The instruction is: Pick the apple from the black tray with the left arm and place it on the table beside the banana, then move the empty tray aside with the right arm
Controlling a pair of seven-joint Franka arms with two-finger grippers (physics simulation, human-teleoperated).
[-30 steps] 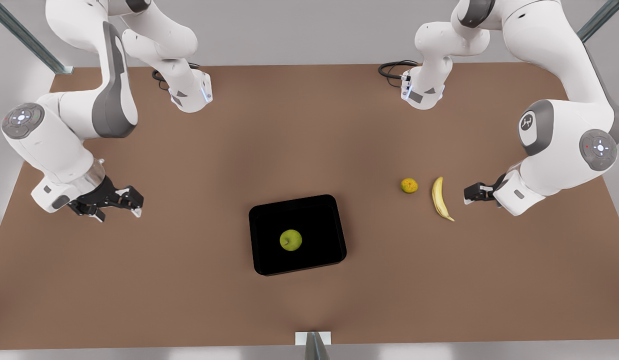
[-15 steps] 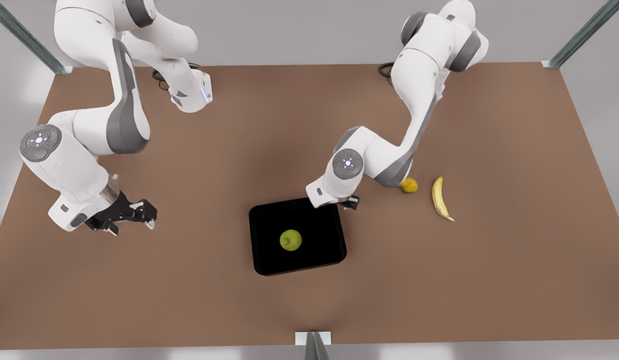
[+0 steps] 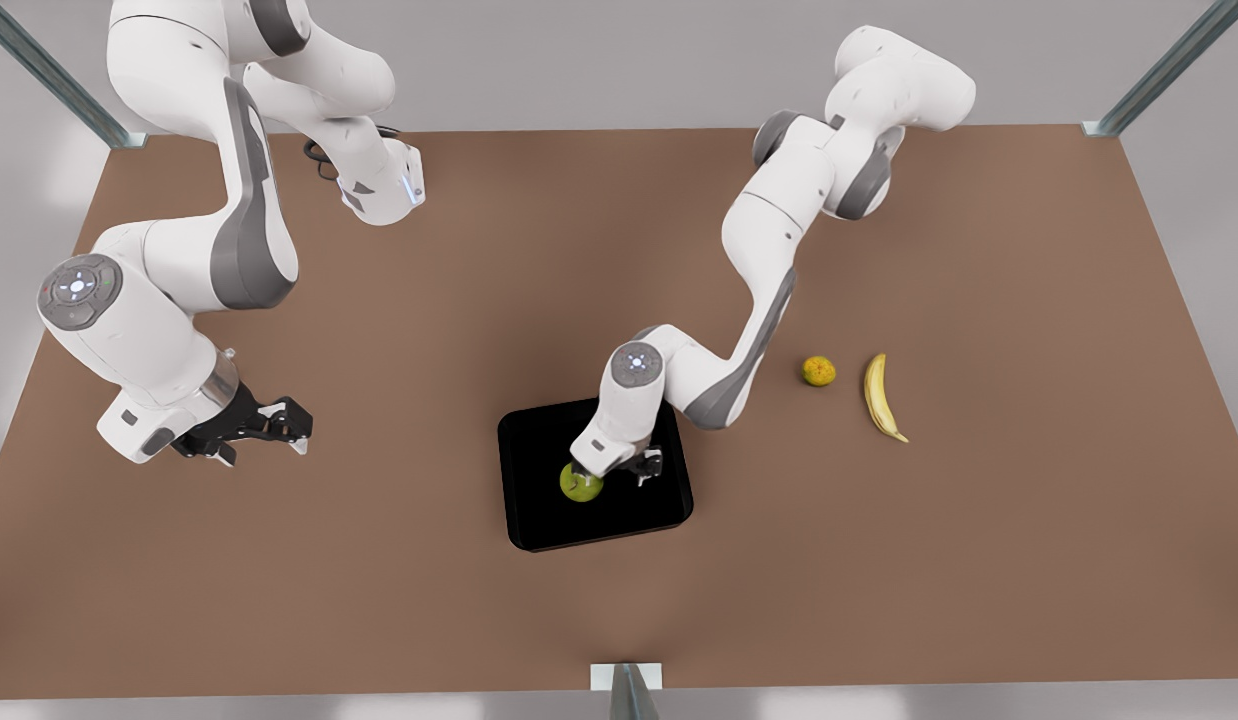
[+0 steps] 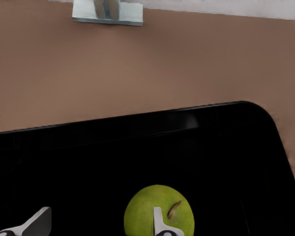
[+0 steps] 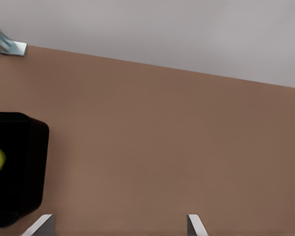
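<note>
A glossy black tray (image 3: 539, 520), shallow and rectangular with rounded corners and a low raised rim, lies on the near middle of the matte brown tabletop (image 3: 379, 600). Inside it sits the apple (image 3: 579, 487), small, round and smooth yellow-green, its curved brown stem plain in the left wrist view (image 4: 142, 211). The left gripper (image 3: 614, 470) is directly over the tray, fingers spread apart, one pale fingertip (image 4: 160, 223) in front of the apple's top and the other off to the side above the bare black floor; whether the fingertip touches the fruit cannot be told. To the front view's left, well apart from the tray, the right gripper (image 3: 264, 425) hangs low over bare tabletop on its waiting arm, dark-bodied with light tips, fingers open; its wrist view looks across plain brown surface to the tray's rounded corner (image 5: 32, 167). Farther back, on the front view's right, a small mottled orange-yellow round fruit (image 3: 818, 371) rests just beside the banana (image 3: 881, 398), which is slim, curved and yellow with a darker pointed tip. Grey metal posts (image 3: 1169, 65) stand at the far corners.
</note>
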